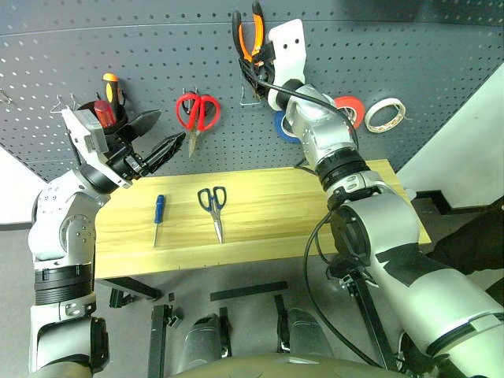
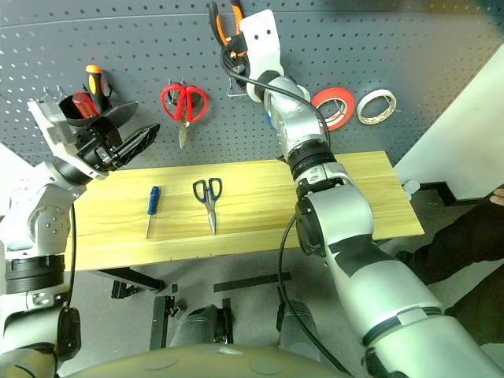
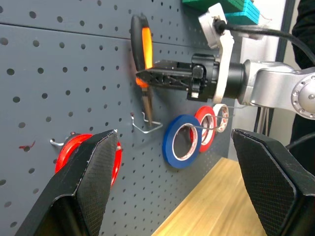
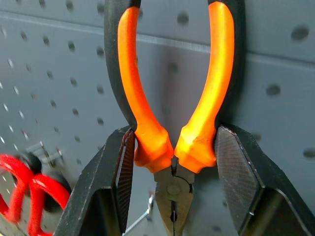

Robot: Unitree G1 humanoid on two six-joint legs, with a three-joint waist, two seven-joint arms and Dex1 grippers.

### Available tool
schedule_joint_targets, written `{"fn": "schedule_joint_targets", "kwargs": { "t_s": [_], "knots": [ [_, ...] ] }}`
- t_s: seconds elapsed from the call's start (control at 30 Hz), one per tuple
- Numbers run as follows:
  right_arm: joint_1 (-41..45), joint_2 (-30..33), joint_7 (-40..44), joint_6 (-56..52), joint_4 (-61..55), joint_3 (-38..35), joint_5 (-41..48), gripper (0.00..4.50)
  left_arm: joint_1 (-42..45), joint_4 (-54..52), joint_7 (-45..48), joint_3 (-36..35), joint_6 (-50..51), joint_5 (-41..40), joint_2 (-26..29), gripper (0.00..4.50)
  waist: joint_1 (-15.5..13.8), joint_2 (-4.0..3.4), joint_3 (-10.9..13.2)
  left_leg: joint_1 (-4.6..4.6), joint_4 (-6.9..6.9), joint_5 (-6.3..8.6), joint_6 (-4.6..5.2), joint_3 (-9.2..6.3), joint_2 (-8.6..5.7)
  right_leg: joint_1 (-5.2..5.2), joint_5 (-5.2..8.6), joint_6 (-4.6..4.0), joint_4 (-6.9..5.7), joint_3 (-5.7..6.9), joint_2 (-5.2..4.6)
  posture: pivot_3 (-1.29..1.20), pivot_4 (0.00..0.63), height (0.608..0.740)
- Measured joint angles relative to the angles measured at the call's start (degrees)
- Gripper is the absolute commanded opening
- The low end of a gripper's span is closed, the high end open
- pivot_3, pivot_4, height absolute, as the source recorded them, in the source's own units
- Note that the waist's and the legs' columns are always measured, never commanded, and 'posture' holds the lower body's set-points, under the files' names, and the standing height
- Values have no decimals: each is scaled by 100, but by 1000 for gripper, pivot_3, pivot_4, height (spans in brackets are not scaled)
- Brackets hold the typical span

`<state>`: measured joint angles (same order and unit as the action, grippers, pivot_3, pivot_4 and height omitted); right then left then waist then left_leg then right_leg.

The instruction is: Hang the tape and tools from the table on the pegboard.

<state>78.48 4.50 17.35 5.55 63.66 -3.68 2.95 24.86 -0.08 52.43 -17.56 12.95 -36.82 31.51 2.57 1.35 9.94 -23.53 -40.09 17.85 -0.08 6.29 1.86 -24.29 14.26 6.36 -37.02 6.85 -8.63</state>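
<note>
- Fingers [image 4: 123, 182] of right gripper [image 4: 172, 182] pinch pliers [image 4: 172, 98] against pegboard [image 1: 394, 55], above a hook [image 3: 146, 125].
- Left gripper [image 1: 161, 151] spread, holding nothing.
- Scissors [image 1: 213, 206] and screwdriver [image 1: 158, 214] lie on table [image 1: 268, 220]; blue tape [image 3: 181, 141] hangs on pegboard.

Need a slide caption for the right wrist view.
Right pincer clamps the orange-and-black pliers near the pivot, handles up, against the pegboard.

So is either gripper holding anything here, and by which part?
The right gripper grips the pliers at the handles' base, near the pivot. The left gripper is open, holding nothing.
</note>
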Motion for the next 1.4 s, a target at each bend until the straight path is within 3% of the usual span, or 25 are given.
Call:
{"fn": "schedule_joint_targets", "kwargs": {
  "t_s": [0.23,0.47,0.5,0.7,0.87,1.1,1.23,1.4],
  "knots": [
    [-2,2,-63,-319,81,62,-103,2093,-100,-8,-25,-1,0,7,-1,3898,-16,0,0,10,-5,0,0,-1,0,16,0,0,0,-2,-1,85,107,732],
    [-279,17,186,-774,-402,91,-51,4336,-125,-8,-37,9,0,13,-1,3898,-7,-1,1,11,-2,0,0,-1,1,16,0,0,1,-2,0,71,107,732],
    [-323,30,212,-850,-551,90,-33,4426,-127,-8,-37,15,0,15,-1,3898,-7,-1,1,11,-3,0,0,-1,1,16,0,0,1,-3,0,67,108,732],
    [-784,443,313,-1504,-2125,-34,218,4426,-245,-16,-39,94,64,39,31,3898,-36,-1,1,10,-1,0,0,-3,1,15,0,0,3,-3,-1,64,119,732],
    [-1504,910,893,-2586,-3899,-137,798,4426,-509,-310,-258,138,440,67,147,3898,-27,-3,2,11,8,0,0,-6,1,13,1,0,6,-2,0,62,128,732],
    [-2567,2323,2916,-4227,-5576,-57,2012,4426,-887,-912,-1349,485,1283,450,135,3898,-168,-5,3,11,6,2,4,-10,1,15,1,0,9,-3,-1,60,139,732],
    [-3055,2902,4065,-4390,-5723,285,2253,4426,-864,-1164,-2073,834,2036,778,106,3898,-201,-5,3,12,3,3,5,-10,0,16,1,0,9,-4,-1,63,146,732],
    [-3336,3183,5081,-4264,-5586,665,2275,4426,-662,-1284,-3008,1227,3164,1075,-189,3898,-204,-3,5,13,2,3,6,-14,0,16,1,0,9,-5,-1,66,164,732]
  ]
}}
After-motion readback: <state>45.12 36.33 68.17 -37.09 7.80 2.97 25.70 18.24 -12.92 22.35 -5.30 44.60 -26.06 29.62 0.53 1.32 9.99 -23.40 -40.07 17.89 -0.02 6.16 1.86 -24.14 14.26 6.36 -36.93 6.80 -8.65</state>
